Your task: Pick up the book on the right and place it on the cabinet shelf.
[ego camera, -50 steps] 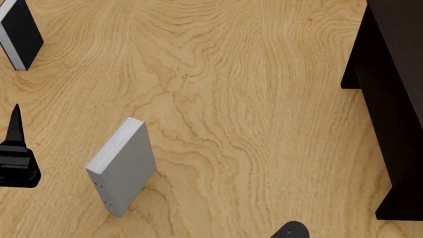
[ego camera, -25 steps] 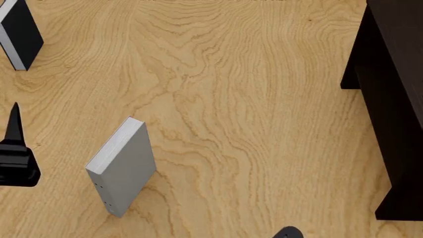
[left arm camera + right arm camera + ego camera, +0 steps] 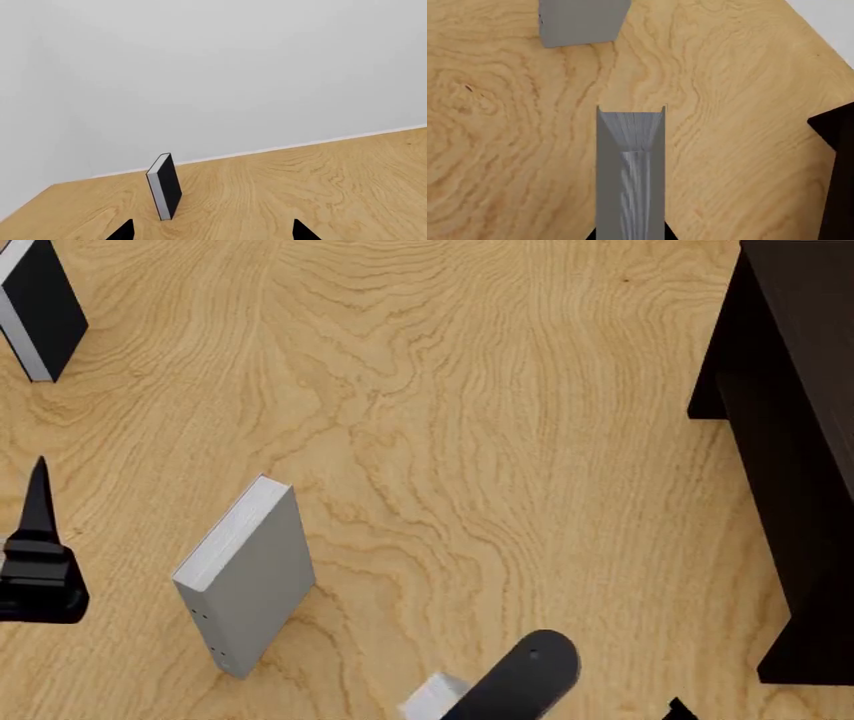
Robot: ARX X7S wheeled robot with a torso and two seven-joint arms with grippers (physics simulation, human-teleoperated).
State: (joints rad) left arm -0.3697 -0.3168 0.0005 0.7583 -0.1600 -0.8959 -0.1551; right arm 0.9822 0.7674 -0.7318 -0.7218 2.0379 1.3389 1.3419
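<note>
Newly risen into head view, right claw grips the book between its closed fingers.

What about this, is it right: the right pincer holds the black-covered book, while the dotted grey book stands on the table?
No. The right pincer holds the plain light-grey book, not the black-covered one, as the right wrist view shows. The dotted grey book does stand on the table.

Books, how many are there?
3. The black-covered book stands far left, the dotted grey book stands nearer, and the book is in the right gripper. More may be hidden.
</note>
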